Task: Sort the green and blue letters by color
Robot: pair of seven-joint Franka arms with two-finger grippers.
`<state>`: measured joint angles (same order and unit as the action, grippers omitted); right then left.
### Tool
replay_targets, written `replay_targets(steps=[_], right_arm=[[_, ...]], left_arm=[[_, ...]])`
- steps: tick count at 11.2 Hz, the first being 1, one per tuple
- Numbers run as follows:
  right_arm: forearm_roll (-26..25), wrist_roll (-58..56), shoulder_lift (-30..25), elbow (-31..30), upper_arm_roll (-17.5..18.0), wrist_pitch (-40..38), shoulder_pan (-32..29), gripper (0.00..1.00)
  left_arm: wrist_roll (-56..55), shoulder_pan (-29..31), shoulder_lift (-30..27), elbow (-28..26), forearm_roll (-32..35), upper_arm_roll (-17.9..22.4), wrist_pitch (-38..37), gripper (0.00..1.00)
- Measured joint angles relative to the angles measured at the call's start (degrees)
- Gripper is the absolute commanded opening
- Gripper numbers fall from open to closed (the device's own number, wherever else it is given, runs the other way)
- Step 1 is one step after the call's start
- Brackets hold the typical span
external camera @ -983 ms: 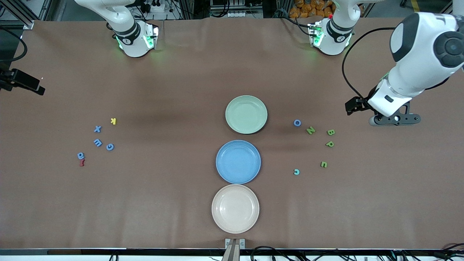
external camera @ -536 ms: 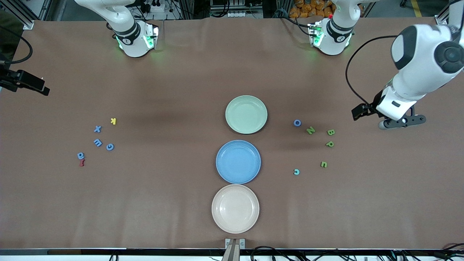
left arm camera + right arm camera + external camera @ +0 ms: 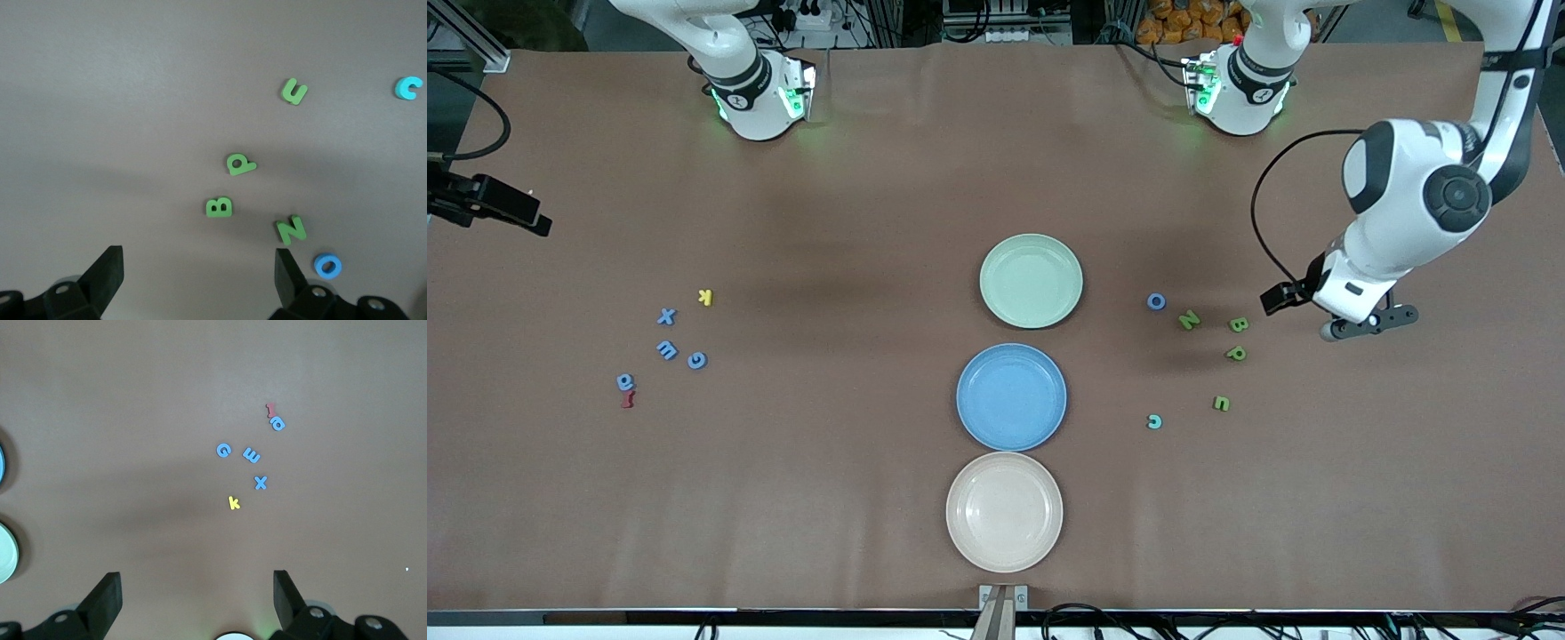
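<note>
— Where is the left pincer placed, and in what state?

— It is held in the air over bare desk at the left arm's end, jaws spread wide, nothing gripped. Both fingers are seen parted in the left wrist view, with only brown surface between them.

— And the nearest task pieces?

— The green B is found just beside it, toward the middle of the desk, with the green P close by and nearer to the front camera. The green N and blue O are lined up from there toward the green plate. The green U and a lighter blue C lie nearer to the front camera. The B is judged the likeliest first pick; it lies flat, so a descent from above would be needed.

— The right pincer?

— It is kept high, jaws apart and empty; that arm is waiting. Its wrist view takes in the blue X, E, G and a rounded blue letter, with the yellow K and a dark red piece among them.

— Surface and room?

— The brown covering is flat and plain. The blue plate and cream plate are set in a row with the green one at the far end, all empty, so no sorting is done yet. Open desk is left around most letters.
</note>
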<state>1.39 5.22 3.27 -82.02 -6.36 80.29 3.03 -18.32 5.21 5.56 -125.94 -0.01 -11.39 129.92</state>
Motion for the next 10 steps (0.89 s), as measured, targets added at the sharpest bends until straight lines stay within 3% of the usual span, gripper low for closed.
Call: replay_targets(steps=[5, 10], right_arm=[[0.0, 0.0, 1.6, -0.4, 0.1, 1.6, 0.0, 1.0], [0.0, 0.0, 1.6, -0.4, 0.1, 1.6, 0.0, 1.0]], left_arm=[[-7.5, -1.2, 8.1, -0.1, 1.5, -0.3, 9.3, 1.0], [-15.9, -2.2, 13.9, 0.5, 8.0, -0.3, 14.5, 1.0]])
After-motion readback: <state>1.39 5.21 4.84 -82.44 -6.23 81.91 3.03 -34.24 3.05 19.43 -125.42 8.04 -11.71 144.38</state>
